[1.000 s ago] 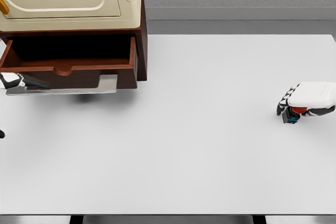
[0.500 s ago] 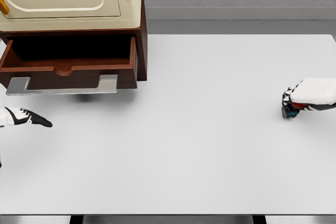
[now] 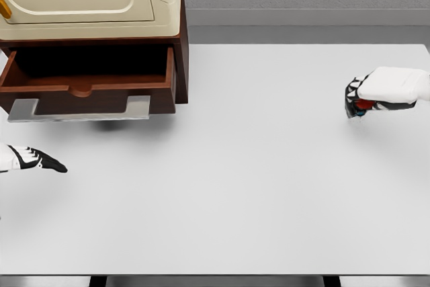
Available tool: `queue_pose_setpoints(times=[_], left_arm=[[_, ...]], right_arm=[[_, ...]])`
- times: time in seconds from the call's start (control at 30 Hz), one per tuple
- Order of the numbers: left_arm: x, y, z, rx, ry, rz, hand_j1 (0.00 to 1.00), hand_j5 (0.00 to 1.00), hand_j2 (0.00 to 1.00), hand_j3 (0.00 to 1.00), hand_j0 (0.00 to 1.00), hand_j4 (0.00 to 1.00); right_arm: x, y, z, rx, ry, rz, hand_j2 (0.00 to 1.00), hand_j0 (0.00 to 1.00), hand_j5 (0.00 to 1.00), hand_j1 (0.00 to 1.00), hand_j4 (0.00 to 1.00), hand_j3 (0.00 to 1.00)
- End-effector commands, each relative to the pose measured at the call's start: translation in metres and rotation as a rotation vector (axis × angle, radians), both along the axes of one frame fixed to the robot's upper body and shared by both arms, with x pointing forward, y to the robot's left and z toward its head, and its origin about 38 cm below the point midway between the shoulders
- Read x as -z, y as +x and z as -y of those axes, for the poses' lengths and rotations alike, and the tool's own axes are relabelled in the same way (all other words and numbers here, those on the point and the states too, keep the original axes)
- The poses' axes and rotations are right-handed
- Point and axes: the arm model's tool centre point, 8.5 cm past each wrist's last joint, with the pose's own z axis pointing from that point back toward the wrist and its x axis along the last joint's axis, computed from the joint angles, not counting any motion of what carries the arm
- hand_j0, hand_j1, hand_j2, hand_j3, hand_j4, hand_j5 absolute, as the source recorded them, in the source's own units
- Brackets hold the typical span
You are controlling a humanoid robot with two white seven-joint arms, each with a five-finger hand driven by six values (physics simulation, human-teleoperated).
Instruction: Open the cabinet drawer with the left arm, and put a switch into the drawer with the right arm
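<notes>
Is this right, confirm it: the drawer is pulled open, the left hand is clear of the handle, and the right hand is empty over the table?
Not quite. In the head view the right hand is not empty: its fingers are curled around the switch, showing red beneath them. The rest holds: the drawer is pulled open and the left hand sits clear of the handle.

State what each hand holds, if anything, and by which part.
The right hand is curled around a small red and blue switch, mostly hidden, so the grasped part cannot be told. The left hand holds nothing.
</notes>
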Motion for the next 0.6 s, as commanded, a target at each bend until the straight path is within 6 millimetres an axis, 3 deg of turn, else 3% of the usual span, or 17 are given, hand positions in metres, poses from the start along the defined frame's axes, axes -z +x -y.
queue_pose_setpoints(times=[0.0,0.23,0.37,0.57], left_arm=[[0.000,0.000,0.000,-0.003,-0.002,-0.001,1.00,1.00,1.00,1.00,1.00,1.00],[0.000,0.000,0.000,-0.003,-0.002,-0.001,1.00,1.00,1.00,1.00,1.00,1.00],[0.000,0.000,0.000,-0.003,-0.002,-0.001,1.00,1.00,1.00,1.00,1.00,1.00],[0.000,0.000,-0.001,-0.004,0.000,-0.002,1.00,1.00,1.00,1.00,1.00,1.00]], right_arm=[[0.006,0.008,-0.012,-0.002,0.043,-0.004,0.39,0.39,0.39,0.39,0.39,0.39],[0.001,0.022,-0.035,-0.033,0.088,0.016,0.38,0.38,0.38,0.38,0.38,0.38],[0.002,0.023,-0.042,-0.044,0.098,0.015,0.29,0.29,0.29,0.29,0.29,0.29],[-0.009,0.032,-0.069,-0.095,0.131,0.046,0.29,0.29,0.29,0.29,0.29,0.29]])
